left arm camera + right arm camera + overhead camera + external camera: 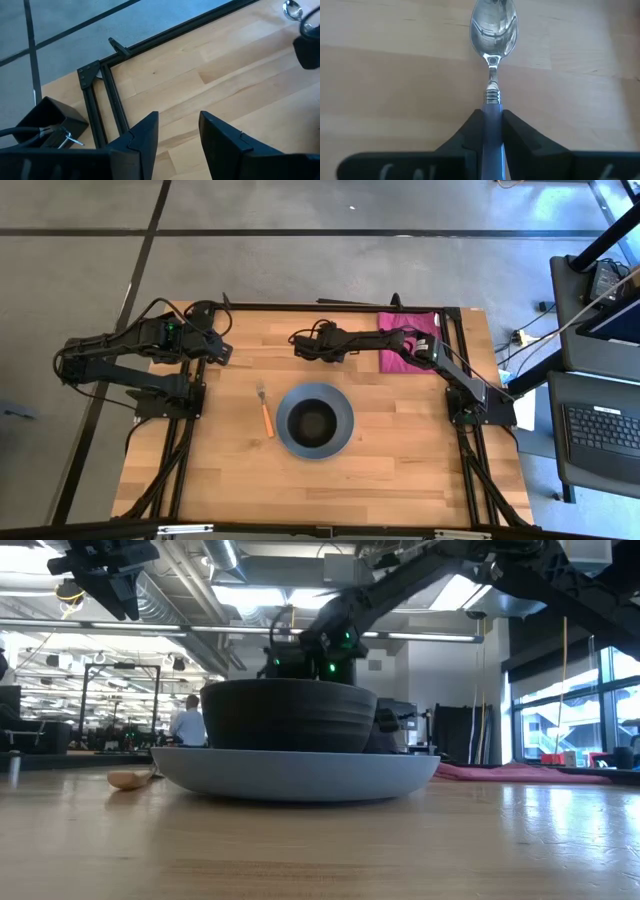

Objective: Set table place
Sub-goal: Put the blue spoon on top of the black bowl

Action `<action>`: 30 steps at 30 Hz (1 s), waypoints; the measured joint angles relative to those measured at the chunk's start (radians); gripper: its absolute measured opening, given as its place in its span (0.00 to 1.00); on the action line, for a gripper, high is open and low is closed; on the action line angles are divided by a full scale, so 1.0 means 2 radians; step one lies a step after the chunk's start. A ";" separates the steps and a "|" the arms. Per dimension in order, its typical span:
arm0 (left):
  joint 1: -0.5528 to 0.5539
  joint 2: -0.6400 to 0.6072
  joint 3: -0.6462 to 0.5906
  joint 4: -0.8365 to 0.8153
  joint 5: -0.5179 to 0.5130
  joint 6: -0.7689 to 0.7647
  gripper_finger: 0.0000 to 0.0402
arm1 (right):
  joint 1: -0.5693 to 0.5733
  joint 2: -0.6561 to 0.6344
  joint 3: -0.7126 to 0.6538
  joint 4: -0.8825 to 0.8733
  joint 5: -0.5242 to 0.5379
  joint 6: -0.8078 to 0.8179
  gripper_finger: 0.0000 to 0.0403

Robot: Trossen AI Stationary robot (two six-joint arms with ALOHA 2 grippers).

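A round grey-blue plate (340, 442) lies at the table's middle with a black bowl (313, 420) standing in it; both show close up in the low view, the plate (295, 772) under the bowl (290, 715). An orange-handled fork (266, 414) lies flat on the wood just left of the plate. My right gripper (298, 345) reaches leftward over the far middle of the table and is shut on the purple-handled spoon (494, 30). My left gripper (177, 132) is open and empty near the far left corner (222, 352). My right gripper pinches the spoon's purple handle (492, 117) between its two fingers, close to the ribbed metal neck. The spoon lies along the fingers, its metal bowl (494, 27) sticking out past the fingertips toward the table's left. I cannot tell whether it touches the wood.
A pink cloth (405, 340) lies at the far right of the table under my right arm. The black frame (165, 37) edges the table. Bare wood lies right of the plate and along the near edge. A person shows far off in the room (187, 720).
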 joint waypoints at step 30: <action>0.000 0.000 0.000 0.000 -0.013 0.000 0.34 | 0.121 -0.059 0.226 -0.287 -0.275 -0.149 0.14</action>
